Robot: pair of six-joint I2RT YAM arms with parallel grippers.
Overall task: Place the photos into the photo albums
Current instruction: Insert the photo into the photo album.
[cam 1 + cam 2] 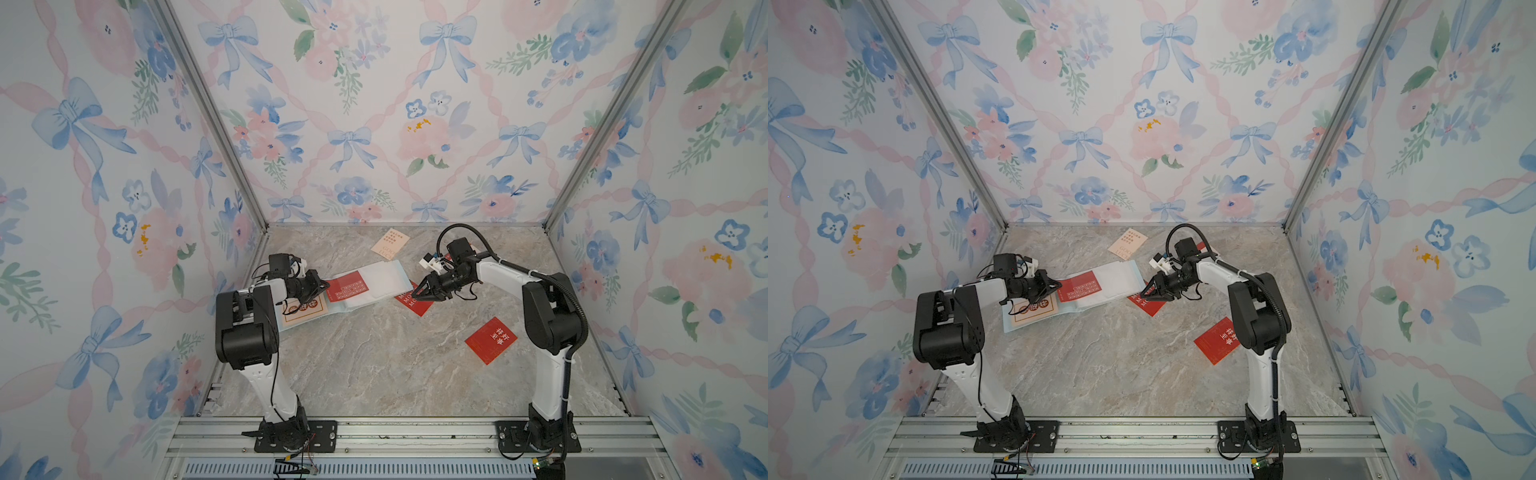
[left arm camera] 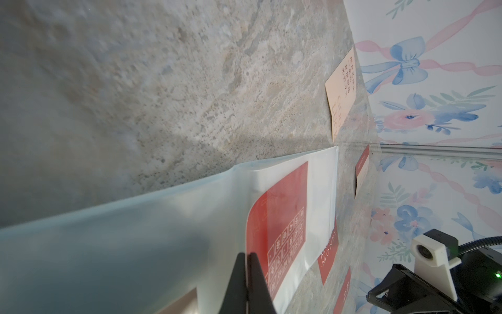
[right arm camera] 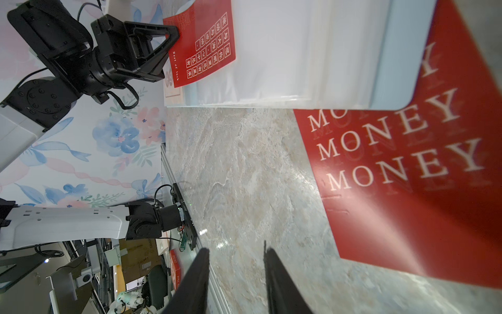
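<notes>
Album (image 1: 382,277) lies near the bench's (image 1: 374,365) left edge; my left gripper (image 1: 327,286) clamps its red grid photo (image 1: 348,286), my right gripper (image 1: 419,296) hovers narrowly open over the MONEY photo (image 1: 417,308).

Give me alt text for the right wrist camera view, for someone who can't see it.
A red MONEY MONEY MONEY card lies on the marble table, one corner tucked under the open pale blue photo album. The left gripper, shut, pinches a red Chinese-character card at the album's sleeve pages; the right gripper hangs open and empty.
</notes>
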